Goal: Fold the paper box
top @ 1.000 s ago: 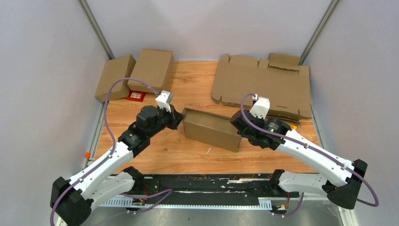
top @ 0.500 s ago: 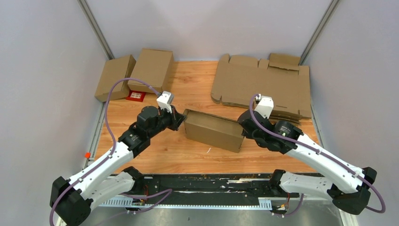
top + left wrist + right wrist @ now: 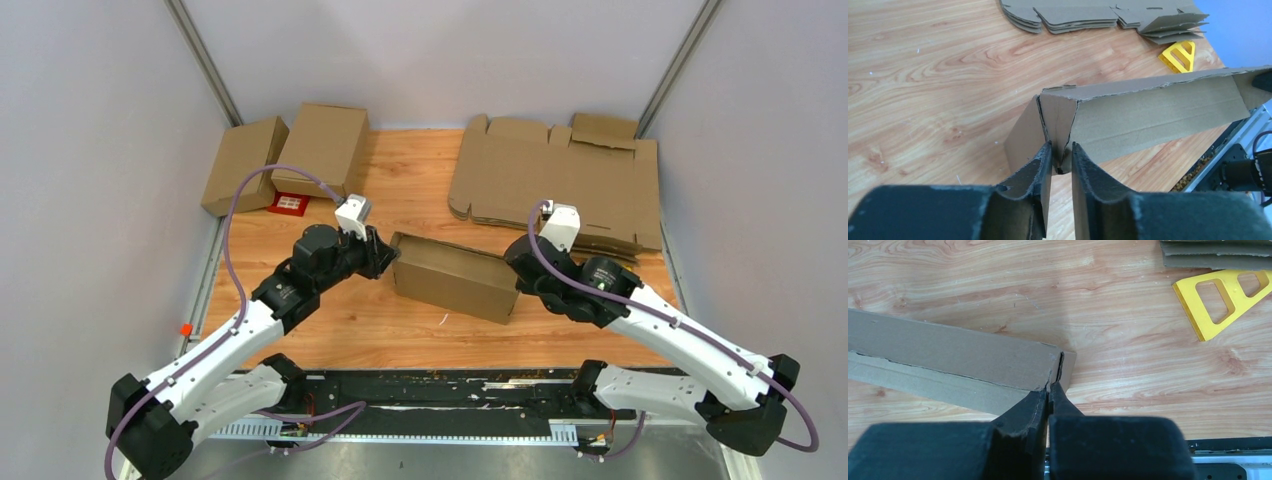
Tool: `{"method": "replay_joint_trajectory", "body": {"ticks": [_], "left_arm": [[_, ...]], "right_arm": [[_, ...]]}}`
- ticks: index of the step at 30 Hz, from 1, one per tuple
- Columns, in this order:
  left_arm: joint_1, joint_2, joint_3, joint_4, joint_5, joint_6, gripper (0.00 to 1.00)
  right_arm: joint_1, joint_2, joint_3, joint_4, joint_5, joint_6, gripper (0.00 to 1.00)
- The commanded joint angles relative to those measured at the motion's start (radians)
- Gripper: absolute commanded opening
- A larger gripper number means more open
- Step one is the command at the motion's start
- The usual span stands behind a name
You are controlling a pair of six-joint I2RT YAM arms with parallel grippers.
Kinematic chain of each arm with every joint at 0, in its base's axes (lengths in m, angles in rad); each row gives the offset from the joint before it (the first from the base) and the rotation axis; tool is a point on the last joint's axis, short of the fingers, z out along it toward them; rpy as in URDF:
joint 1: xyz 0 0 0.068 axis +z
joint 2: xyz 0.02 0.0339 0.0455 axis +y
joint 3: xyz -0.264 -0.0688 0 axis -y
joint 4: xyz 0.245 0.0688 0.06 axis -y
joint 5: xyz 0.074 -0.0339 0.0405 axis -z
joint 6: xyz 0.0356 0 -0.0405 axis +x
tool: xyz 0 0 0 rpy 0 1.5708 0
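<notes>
**Paper box.** The paper box [image 3: 455,275] lies on the table [image 3: 410,180] near its middle, between the two arms. It is skewed, with its left end farther back than its right. It reads as a long, shallow carton with its walls standing. From overhead the interior is in shade and its floor is hard to make out.

**Left end effector.** The left end effector [image 3: 1060,150] is at the box's left end corner. In the wrist view the fingers [image 3: 1038,167] are narrowly parted, and the table shows through the gap lower down. A ragged folded corner of cardboard reaches into the gap at the tips. Contact with either pad cannot be confirmed. Overhead, the tips show at the corner.

**Right end effector.** The right end effector [image 3: 1050,388] is at the box's right end corner. Its fingers are pressed together with no visible gap, and the tips touch the corner edge. Whether any cardboard is pinched between them cannot be told. Overhead, the wrist hides the fingers.

**Surroundings.**
- A stack of flat cardboard sheets [image 3: 555,185] lies at the far right, its near edge partly covered by the right arm.
- A yellow triangular frame [image 3: 1220,297] lies near the stack and is almost wholly hidden overhead.
- Two closed cartons [image 3: 322,145] sit at the far left.
- A red card [image 3: 290,204] lies against the cartons, its markings too small to read.
</notes>
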Motion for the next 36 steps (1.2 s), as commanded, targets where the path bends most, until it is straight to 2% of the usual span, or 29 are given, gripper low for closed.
{"method": "replay_joint_trajectory", "body": {"ticks": [1,3,6,18,23,32,33,34,36], "left_arm": [[-0.007,0.012,0.055,-0.098,0.003,0.005,0.33],[-0.007,0.003,0.068,-0.111,-0.009,0.016,0.41],[-0.007,-0.003,0.093,-0.127,-0.025,0.029,0.44],[-0.007,0.069,0.180,-0.170,-0.029,0.067,0.44],[-0.008,0.084,0.199,-0.176,-0.033,0.074,0.38],[-0.007,0.082,0.233,-0.182,-0.036,0.080,0.37],[-0.008,0.078,0.238,-0.185,-0.040,0.081,0.36],[-0.007,0.076,0.241,-0.190,-0.046,0.083,0.31],[-0.007,0.076,0.247,-0.201,-0.059,0.090,0.11]], "right_arm": [[0.003,-0.017,-0.040,0.018,-0.014,-0.039,0.00],[0.003,-0.024,-0.050,0.024,-0.018,-0.044,0.00],[0.003,-0.031,-0.056,0.029,-0.022,-0.046,0.00],[0.003,-0.011,-0.050,0.041,-0.043,-0.062,0.00],[0.003,-0.002,-0.044,0.048,-0.054,-0.068,0.00],[0.003,0.001,-0.044,0.048,-0.058,-0.069,0.00],[0.003,0.001,-0.044,0.047,-0.058,-0.068,0.00],[0.003,0.001,-0.044,0.047,-0.058,-0.068,0.00],[0.003,0.002,-0.044,0.048,-0.059,-0.068,0.00]]}}
